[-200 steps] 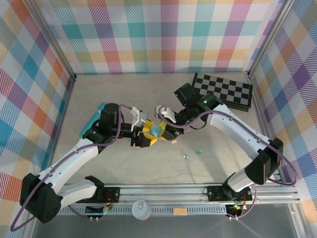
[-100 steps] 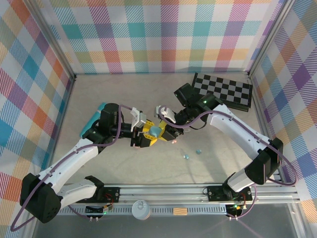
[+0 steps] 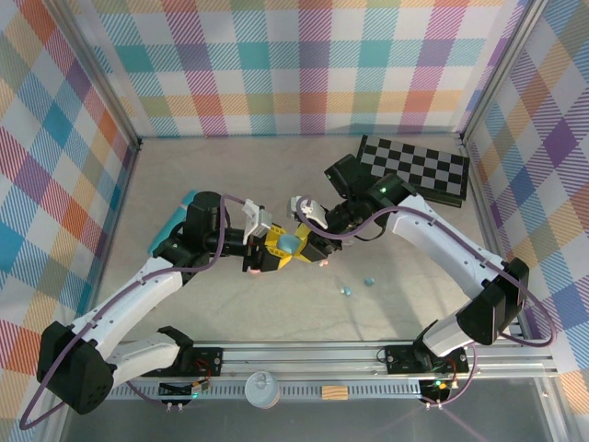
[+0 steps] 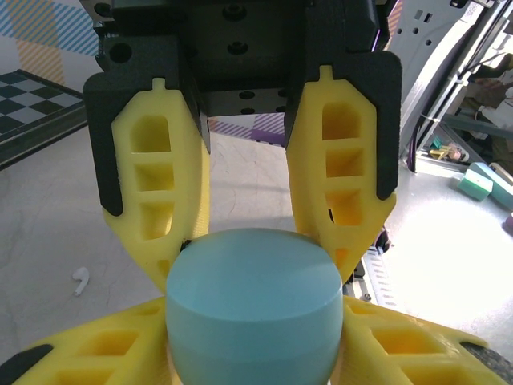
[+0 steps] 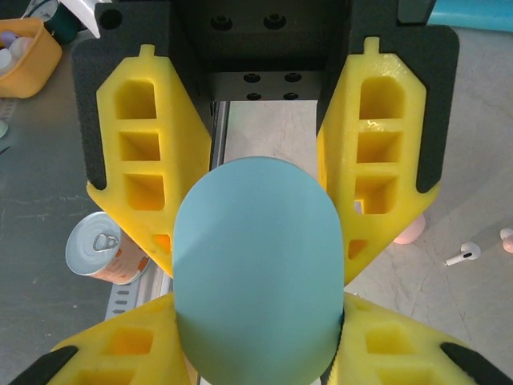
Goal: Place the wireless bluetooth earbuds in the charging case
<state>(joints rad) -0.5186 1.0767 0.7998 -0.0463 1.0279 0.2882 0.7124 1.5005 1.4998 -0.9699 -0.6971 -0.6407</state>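
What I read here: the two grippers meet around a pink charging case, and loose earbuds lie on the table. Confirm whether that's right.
One thing is wrong: the charging case between the left gripper and the right gripper is light blue, not pink, as the right wrist view shows. Loose earbuds do lie on the table.

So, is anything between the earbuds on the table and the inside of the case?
Yes. The light blue charging case looks closed, so its lid blocks the way; the right tool clamps it, and the left tool is still part open around it. The white earbud lies on the table.
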